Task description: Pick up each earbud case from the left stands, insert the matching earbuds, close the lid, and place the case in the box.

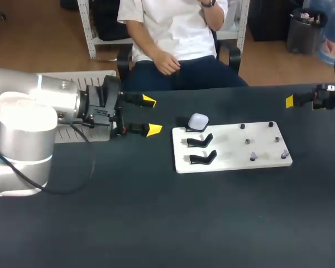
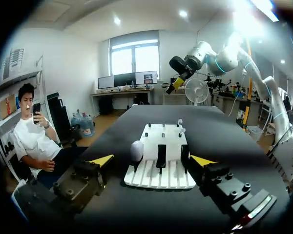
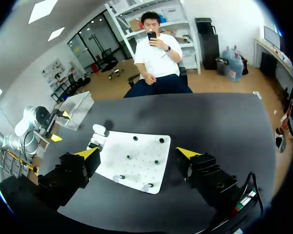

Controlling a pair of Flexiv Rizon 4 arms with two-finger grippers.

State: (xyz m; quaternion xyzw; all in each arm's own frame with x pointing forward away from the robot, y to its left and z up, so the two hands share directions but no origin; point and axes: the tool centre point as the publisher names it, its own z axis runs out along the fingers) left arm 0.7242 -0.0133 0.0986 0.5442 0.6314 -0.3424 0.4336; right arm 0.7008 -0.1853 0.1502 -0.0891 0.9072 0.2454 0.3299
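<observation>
Desk [image 1: 156,223]: black top, with a white board [image 1: 229,159] lying right of the middle, long side running left to right.

Earbud case [image 1: 198,121]: white and rounded, perched on the stand at the board's far left corner. In my left wrist view it sits upright on that stand, ahead of my fingers and off to one side. I cannot tell whether the lid is up.

Stands: two more black ones, the middle stand [image 1: 200,140] and the near stand [image 1: 202,158], line the board's left edge toward its near corner. Both are bare.

Right half of the board: small dark pegs [image 1: 271,124] spread out, and two pale bits [image 1: 253,156] by the near right corner. They are too small to name with certainty.

Left gripper [image 1: 151,115]: released, fingers wide apart, nothing between them. It hangs over the desk left of the board, tips pointing at the board's left edge but well short of it.

Right gripper [image 3: 136,152]: also released and wide, holding nothing. In the head view it sits at the desk's far right edge, apart from the board's right end.

Box [image 3: 78,109]: pale, at the desk's far left corner, partly hidden behind my left arm in the head view. I cannot see inside it.
</observation>
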